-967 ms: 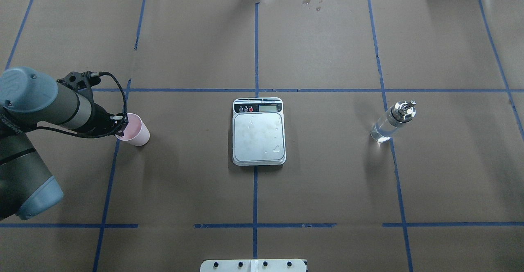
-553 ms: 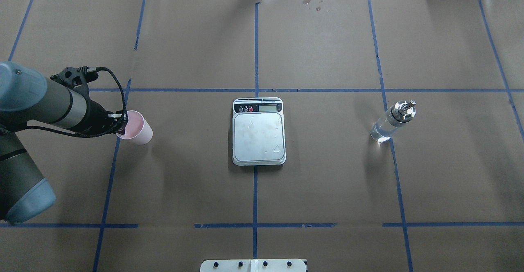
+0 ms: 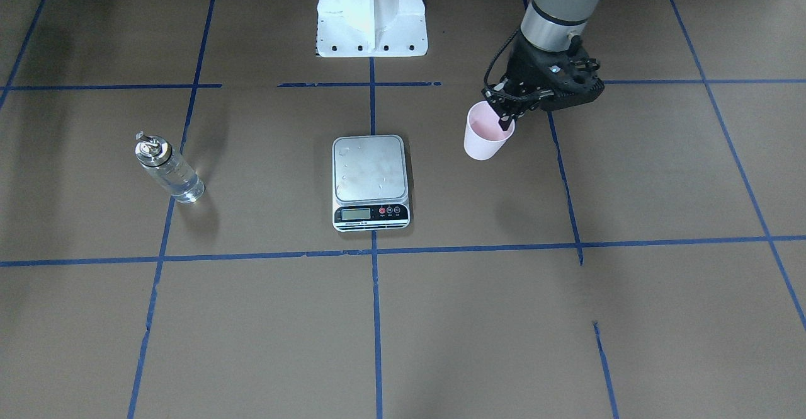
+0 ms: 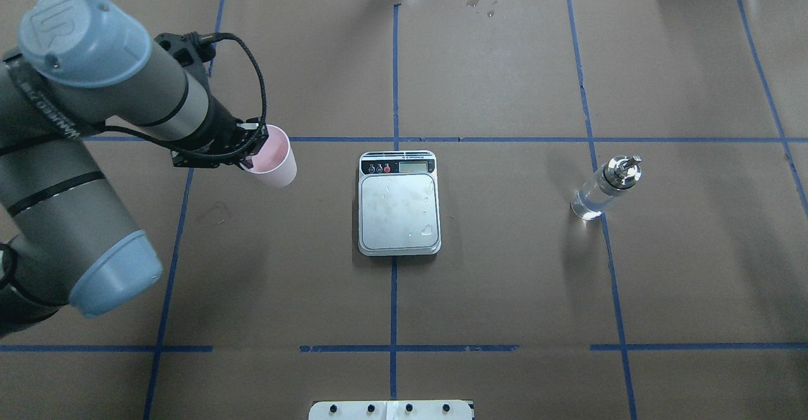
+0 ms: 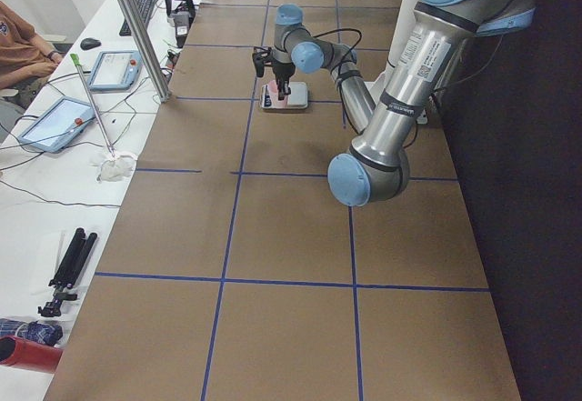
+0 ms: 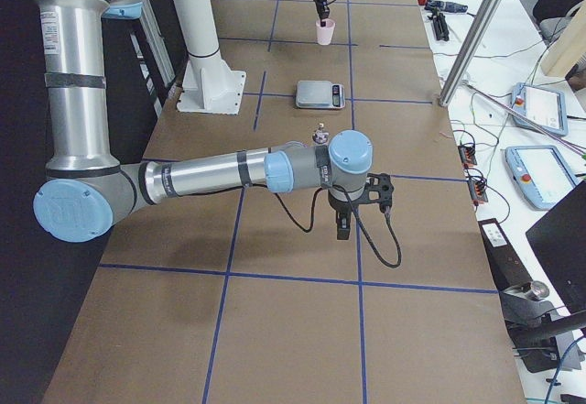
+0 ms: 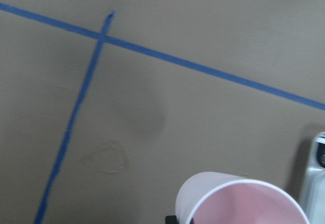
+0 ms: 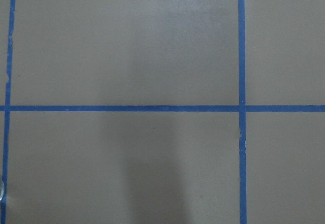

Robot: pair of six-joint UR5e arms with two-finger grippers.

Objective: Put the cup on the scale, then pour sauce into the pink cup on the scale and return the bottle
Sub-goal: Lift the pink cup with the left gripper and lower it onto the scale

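Note:
The pale pink cup point(image 4: 275, 166) hangs upright above the brown table, left of the scale point(image 4: 399, 211). My left gripper point(image 4: 254, 155) is shut on the cup's rim, with one finger inside the cup point(image 3: 486, 137) in the front view. The left wrist view shows the cup's pink inside point(image 7: 244, 206) and the scale's edge point(image 7: 316, 183). The scale's steel platform point(image 3: 369, 167) is bare but for a few droplets. The glass bottle point(image 4: 604, 187) with clear sauce stands far right, untouched. My right gripper point(image 6: 342, 224) shows only in the right side view, low over bare table; I cannot tell whether it is open or shut.
The white robot base point(image 3: 371, 12) stands in front of the scale. Blue tape lines grid the brown paper. A white plate with bolts point(image 4: 391, 410) sits at the table's near edge. A ring mark point(image 4: 214, 213) shows on the paper where the cup stood.
My left arm has lifted the cup off the table and carried it up and right, toward the scale. Scale and bottle have not moved.

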